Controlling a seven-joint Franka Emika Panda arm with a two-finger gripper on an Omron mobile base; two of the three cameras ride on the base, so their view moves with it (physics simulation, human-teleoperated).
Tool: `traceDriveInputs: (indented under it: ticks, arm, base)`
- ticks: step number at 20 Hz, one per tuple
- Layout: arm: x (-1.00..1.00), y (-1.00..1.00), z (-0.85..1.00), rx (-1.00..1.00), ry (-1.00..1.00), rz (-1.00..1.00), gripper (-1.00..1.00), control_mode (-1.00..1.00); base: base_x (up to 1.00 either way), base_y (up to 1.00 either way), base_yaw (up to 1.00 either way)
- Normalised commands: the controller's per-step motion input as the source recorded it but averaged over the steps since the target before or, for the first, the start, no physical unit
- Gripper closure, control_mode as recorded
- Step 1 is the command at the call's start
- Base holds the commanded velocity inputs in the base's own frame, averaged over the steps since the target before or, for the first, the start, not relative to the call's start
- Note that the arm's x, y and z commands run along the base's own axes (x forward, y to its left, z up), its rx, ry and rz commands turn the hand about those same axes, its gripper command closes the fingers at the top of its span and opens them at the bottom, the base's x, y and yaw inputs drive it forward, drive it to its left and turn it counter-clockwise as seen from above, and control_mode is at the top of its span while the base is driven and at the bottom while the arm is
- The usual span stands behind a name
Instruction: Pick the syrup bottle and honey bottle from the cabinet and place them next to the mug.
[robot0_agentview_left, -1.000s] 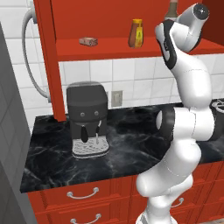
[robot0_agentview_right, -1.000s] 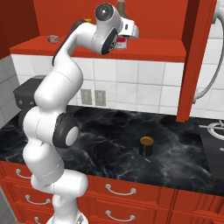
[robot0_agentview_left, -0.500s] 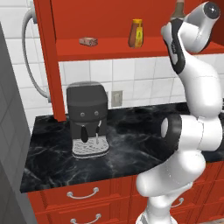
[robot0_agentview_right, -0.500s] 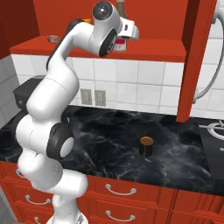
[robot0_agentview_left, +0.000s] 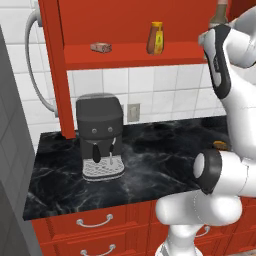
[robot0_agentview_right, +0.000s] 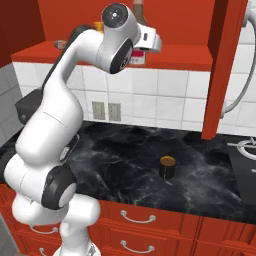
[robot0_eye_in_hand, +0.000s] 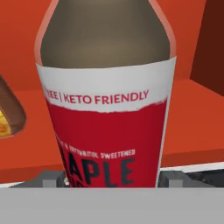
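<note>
Up close, the hand view read the syrup bottle label, "KETO FRIENDLY", which the base views missed. It was held upright off the cabinet shelf, neck up, between the closed fingertips, right of the honey bottle.

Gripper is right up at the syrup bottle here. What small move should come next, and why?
Probably keep the gripper closed on the syrup bottle and carry it on out of the cabinet. In the hand view the bottle is held upright off the red cabinet shelf, its label between the two finger tips, which are closed on it.
</note>
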Motion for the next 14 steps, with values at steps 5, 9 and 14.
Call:
traceDriveInputs:
  ticks: [5, 9, 14]
  arm:
    - [-0.85, -0.23, -0.08, 0.0, 0.0, 0.0, 1.0, -1.0]
    - [-0.86, -0.47, -0.36, 0.0, -0.01, 0.0, 1.0, -1.0]
    - [-0.78, -0.55, -0.64, 0.0, -0.01, 0.0, 1.0, -1.0]
  base:
    - [0.0, 0.0, 0.0]
    - [0.0, 0.0, 0.0]
    - [0.0, 0.0, 0.0]
